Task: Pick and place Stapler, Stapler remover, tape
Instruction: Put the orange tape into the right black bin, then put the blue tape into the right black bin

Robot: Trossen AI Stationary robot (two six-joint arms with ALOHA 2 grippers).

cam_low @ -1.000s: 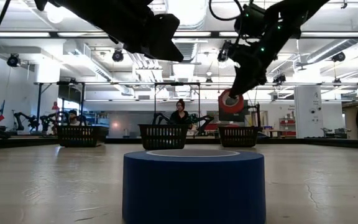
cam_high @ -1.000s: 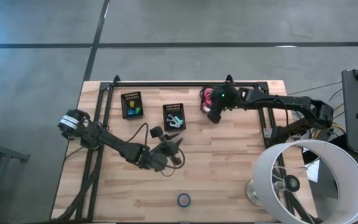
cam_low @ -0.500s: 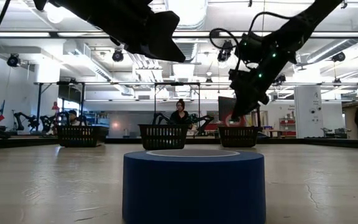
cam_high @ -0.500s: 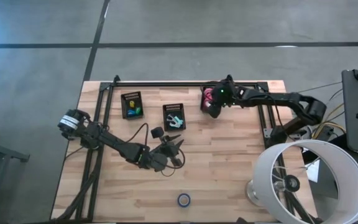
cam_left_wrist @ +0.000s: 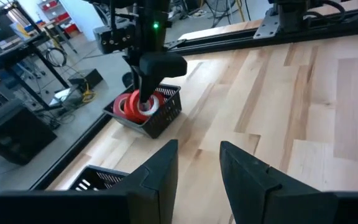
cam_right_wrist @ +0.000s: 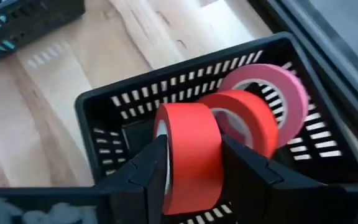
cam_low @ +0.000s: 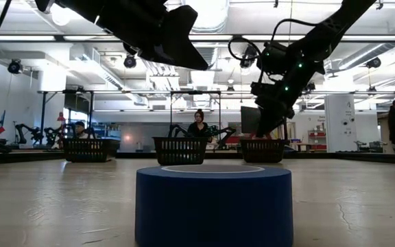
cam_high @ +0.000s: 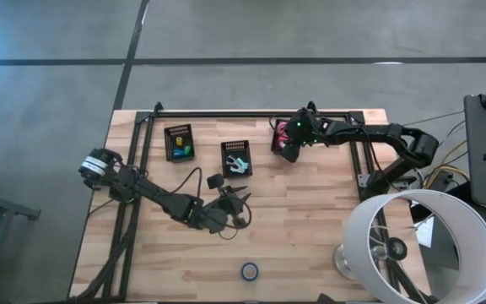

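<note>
My right gripper [cam_high: 287,150] is at the far right black basket [cam_high: 278,133], shut on a red tape roll [cam_right_wrist: 188,155]. Two more rolls, one red [cam_right_wrist: 248,122] and one pink [cam_right_wrist: 277,91], stand on edge inside that basket [cam_right_wrist: 166,78]. A dark blue tape roll [cam_high: 249,271] lies flat on the table near the near edge and fills the front of the low view [cam_low: 213,204]. My left gripper [cam_high: 238,205] hovers open over the middle of the table, touching nothing [cam_left_wrist: 197,165]. My right gripper pinches the red tape roll between its two fingers [cam_right_wrist: 143,171], one on each flat side [cam_right_wrist: 166,155]. The fingers slant down from above. The roll stands on edge with its lower part inside the basket; I cannot tell whether it touches the basket floor.
Two other black baskets stand at the far side, one with yellow and green items [cam_high: 179,142] and one with a teal and white item [cam_high: 236,158]. A large white lamp shade [cam_high: 420,245] covers the near right corner. Bare wood lies between the baskets and the blue roll.
My right gripper has moved down with the red roll into the basket. In the low view the roll has sunk behind the basket's rim. The left arm has kept nearly still.
</note>
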